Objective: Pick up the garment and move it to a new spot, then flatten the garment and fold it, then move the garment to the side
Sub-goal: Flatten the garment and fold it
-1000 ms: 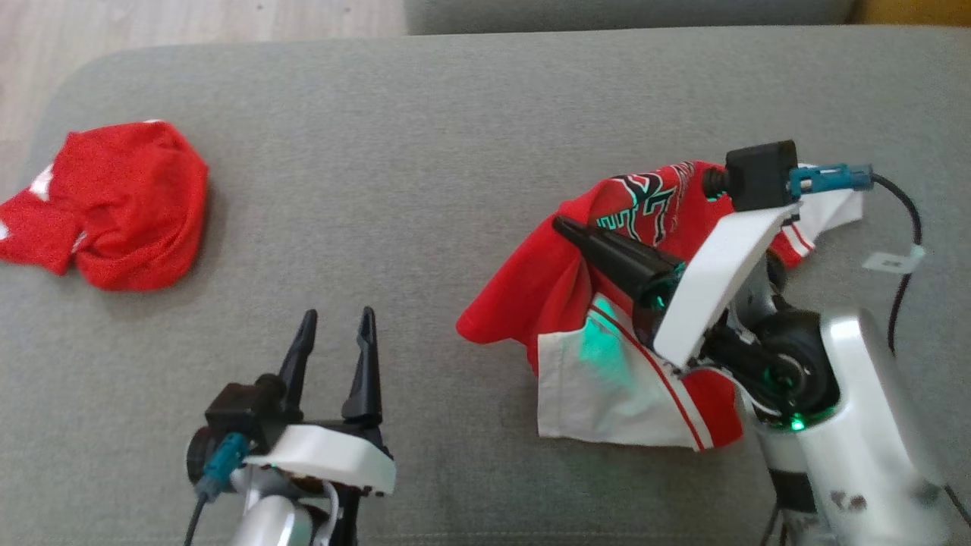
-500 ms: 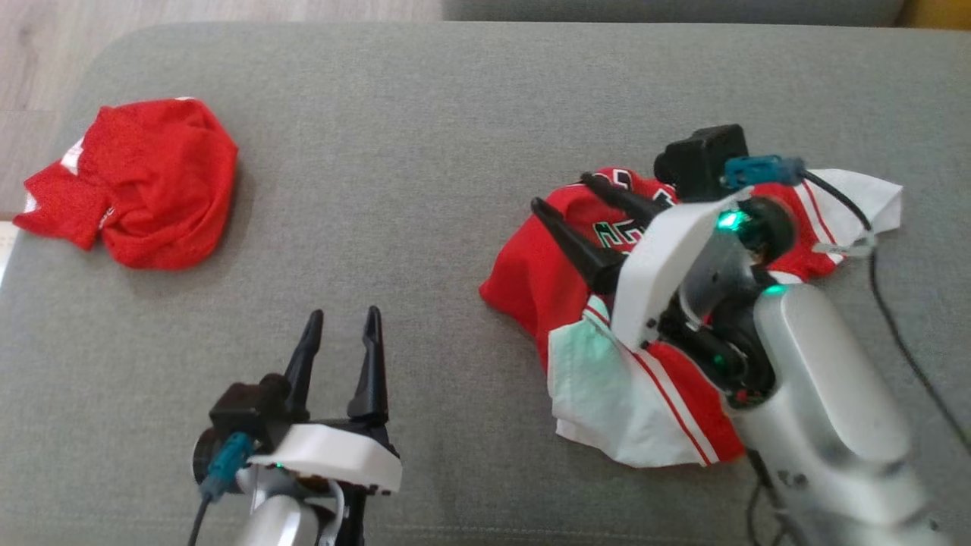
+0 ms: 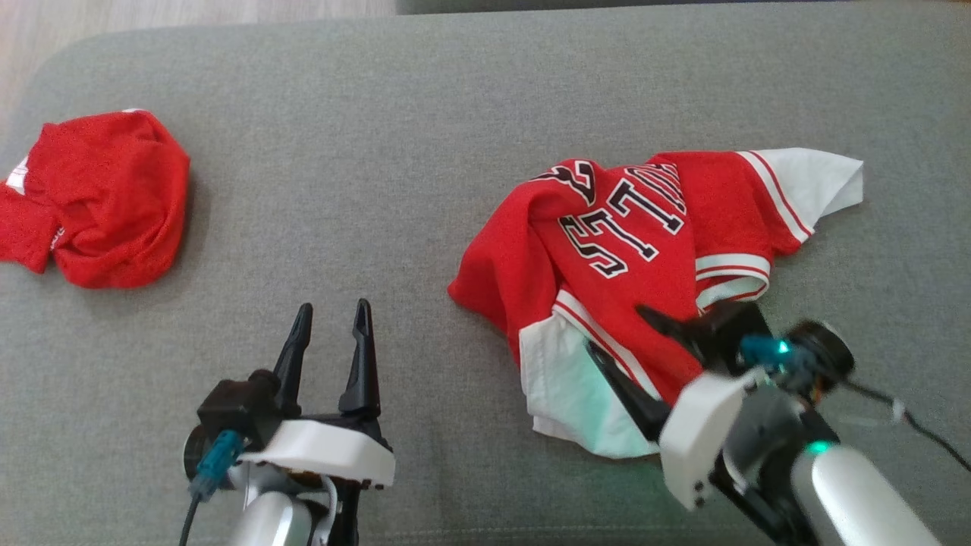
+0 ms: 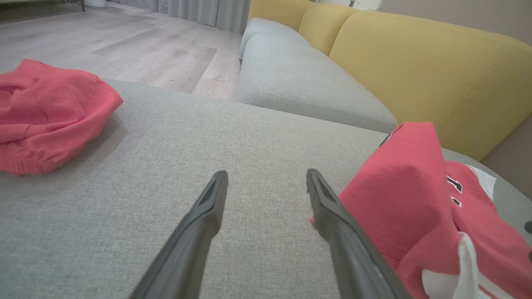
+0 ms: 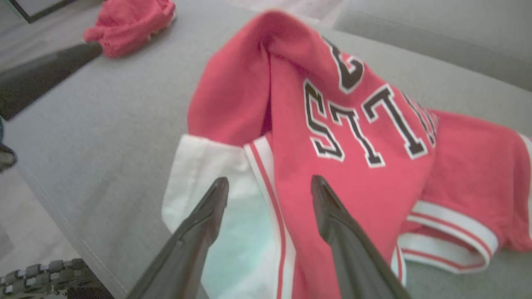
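1. Where a second ago the right claw (image 3: 616, 327) was closed on the red jersey (image 3: 607, 243) and held it up off the surface, it now sits drawn back to the near side. Its jaws are wide apart and empty, with the fingers over the jersey's near edge.
2. The jersey lies released on the right half of the grey cushion (image 3: 394, 152), crumpled rather than flat. It is red with black, white-edged letters facing up, has a white panel with red stripes at the near edge and a white sleeve end at the far right, and a fold rises along its left side.
3. The left claw (image 3: 334, 305) hangs at the near left as before, spread wide, holding nothing, apart from the jersey.
4. A second red garment (image 3: 106, 201) lies bunched at the cushion's far left edge. Beyond the cushion are a wooden floor (image 4: 124, 45) and a yellow sofa back (image 4: 415, 70).
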